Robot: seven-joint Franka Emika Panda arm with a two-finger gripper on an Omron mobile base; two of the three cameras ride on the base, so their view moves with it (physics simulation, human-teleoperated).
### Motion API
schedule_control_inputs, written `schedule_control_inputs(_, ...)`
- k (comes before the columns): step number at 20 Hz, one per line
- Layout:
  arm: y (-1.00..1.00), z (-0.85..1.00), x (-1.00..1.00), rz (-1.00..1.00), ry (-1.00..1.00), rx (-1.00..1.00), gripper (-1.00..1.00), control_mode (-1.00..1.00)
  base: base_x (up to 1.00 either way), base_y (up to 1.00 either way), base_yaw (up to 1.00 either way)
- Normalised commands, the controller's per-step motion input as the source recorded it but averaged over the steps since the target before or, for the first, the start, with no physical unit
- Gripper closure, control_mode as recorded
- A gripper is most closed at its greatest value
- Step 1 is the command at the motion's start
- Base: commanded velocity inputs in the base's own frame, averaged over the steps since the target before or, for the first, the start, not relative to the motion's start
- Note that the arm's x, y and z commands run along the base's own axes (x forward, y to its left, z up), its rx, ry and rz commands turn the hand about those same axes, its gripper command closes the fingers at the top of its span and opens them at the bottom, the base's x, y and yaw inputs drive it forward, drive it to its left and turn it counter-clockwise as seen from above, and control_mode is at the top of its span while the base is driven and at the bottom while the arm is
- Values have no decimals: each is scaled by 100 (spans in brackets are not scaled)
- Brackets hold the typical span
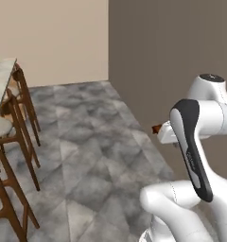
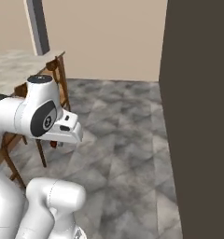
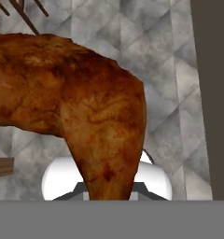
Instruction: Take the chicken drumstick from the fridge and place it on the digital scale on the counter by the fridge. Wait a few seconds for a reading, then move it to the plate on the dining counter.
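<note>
Chicken drumstick (image 3: 72, 107) apparently clamped in the gripper (image 3: 109, 189) above grey floor (image 3: 170, 70).

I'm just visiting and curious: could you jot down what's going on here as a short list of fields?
held item: chicken drumstick, reddish-brown, gripped at its narrow end
gripper: shut on the drumstick, carried above the floor
floor: grey stone tiles
left side: dining counter with wooden stools tucked along it
right side: tall dark panel close by the arm
plate and scale: not seen
</note>
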Motion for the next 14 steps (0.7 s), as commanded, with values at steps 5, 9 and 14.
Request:
schedule_control_inputs(5,0,0,0,0,0,0,100,100,41,16,49)
schedule_control_inputs(9,0,0,0,0,0,0,100,100,36,23,52)
schedule_control_inputs(14,0,0,0,0,0,0,100,100,39,14,54)
